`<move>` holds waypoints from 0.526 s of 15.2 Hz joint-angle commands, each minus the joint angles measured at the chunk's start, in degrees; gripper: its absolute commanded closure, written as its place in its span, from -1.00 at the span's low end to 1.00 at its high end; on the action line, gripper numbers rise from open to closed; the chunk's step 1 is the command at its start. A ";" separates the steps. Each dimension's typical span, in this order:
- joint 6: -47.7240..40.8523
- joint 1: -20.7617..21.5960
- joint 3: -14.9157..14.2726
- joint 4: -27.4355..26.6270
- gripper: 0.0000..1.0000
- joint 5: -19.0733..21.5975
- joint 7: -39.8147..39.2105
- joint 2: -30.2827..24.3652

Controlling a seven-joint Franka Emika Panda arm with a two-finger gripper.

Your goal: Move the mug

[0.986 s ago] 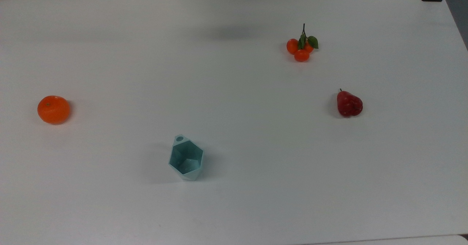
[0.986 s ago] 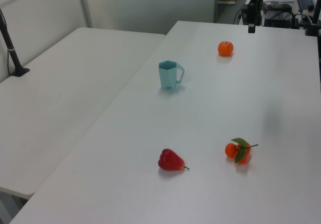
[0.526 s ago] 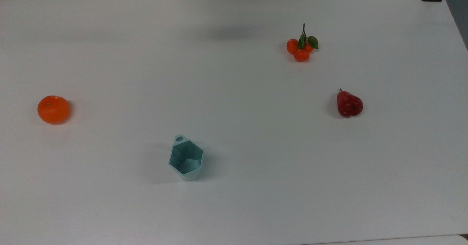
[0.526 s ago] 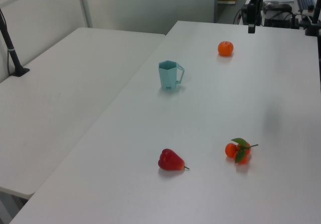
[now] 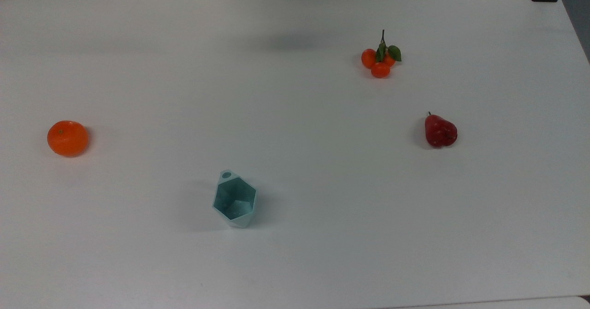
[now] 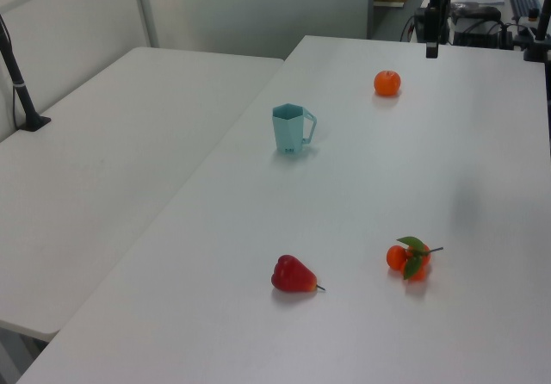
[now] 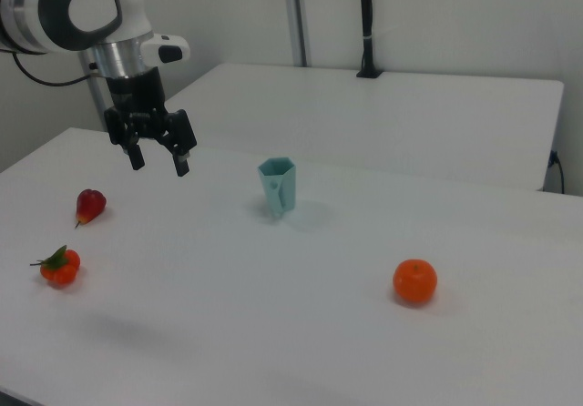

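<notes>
The mug (image 5: 234, 200) is a pale teal faceted cup with a hexagonal rim, standing upright and empty on the white table (image 5: 295, 235), its tab handle toward the top view's upper left. It also shows as the mug (image 6: 291, 129) and the mug (image 7: 278, 186). My gripper (image 7: 159, 162) hangs open in the air in the right view, well left of the mug and above the table, holding nothing.
An orange (image 5: 67, 138) lies at the top view's far left. A red pear (image 5: 440, 131) and a cluster of small tangerines with leaves (image 5: 380, 59) lie at the top view's right. A second white table (image 6: 103, 160) adjoins in the left view.
</notes>
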 commanded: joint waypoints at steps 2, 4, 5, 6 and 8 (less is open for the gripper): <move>2.36 0.46 -1.15 0.79 -1.00 0.28 -5.35 0.94; 2.45 0.37 -1.24 0.79 -1.00 0.28 -5.35 0.94; 2.45 0.37 -1.32 0.79 -1.00 0.37 -5.26 1.02; 2.63 0.37 -1.50 0.87 -1.00 0.37 -5.17 1.11; 4.37 0.29 -1.59 1.31 -1.00 0.90 -5.43 2.51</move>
